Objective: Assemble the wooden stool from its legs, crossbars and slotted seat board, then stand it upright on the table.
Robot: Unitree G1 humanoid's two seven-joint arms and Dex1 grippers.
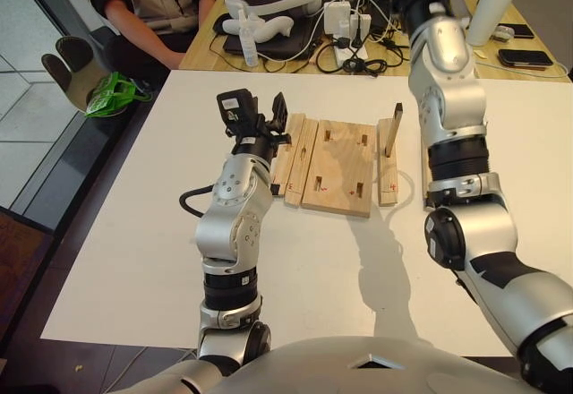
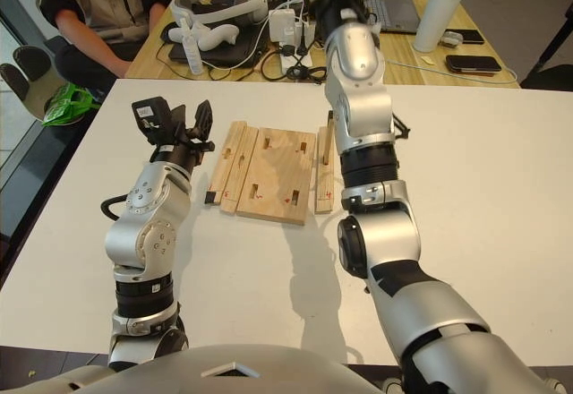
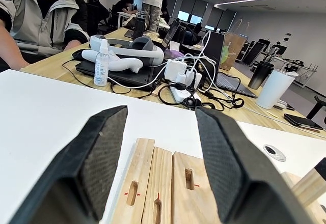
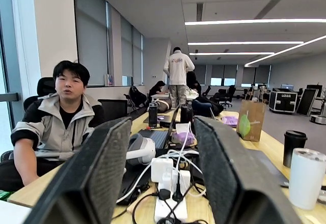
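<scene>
In the left eye view the slotted seat board (image 1: 338, 168) lies flat on the white table (image 1: 134, 233), with two narrow slotted strips (image 1: 300, 157) touching its left edge and a third strip (image 1: 388, 175) along its right, apparently laid side by side so the slots face up for fitting; a short stick (image 1: 397, 127) stands upright at that third strip, seemingly seated in a slot; the left gripper (image 1: 269, 116) hovers just beside the two strips, fingers part open and holding nothing, probably lined up for a pick; the right eye view gives the right arm lifted high over the board toward the desk (image 2: 403, 64) behind, well apart from the wood; the left wrist view adds close detail, its wide pads (image 3: 97, 158) framing the strips' slots and red marks; the right wrist view shows the right gripper (image 4: 163, 124) part open and empty, aimed at the cluttered desk rather than the parts.
</scene>
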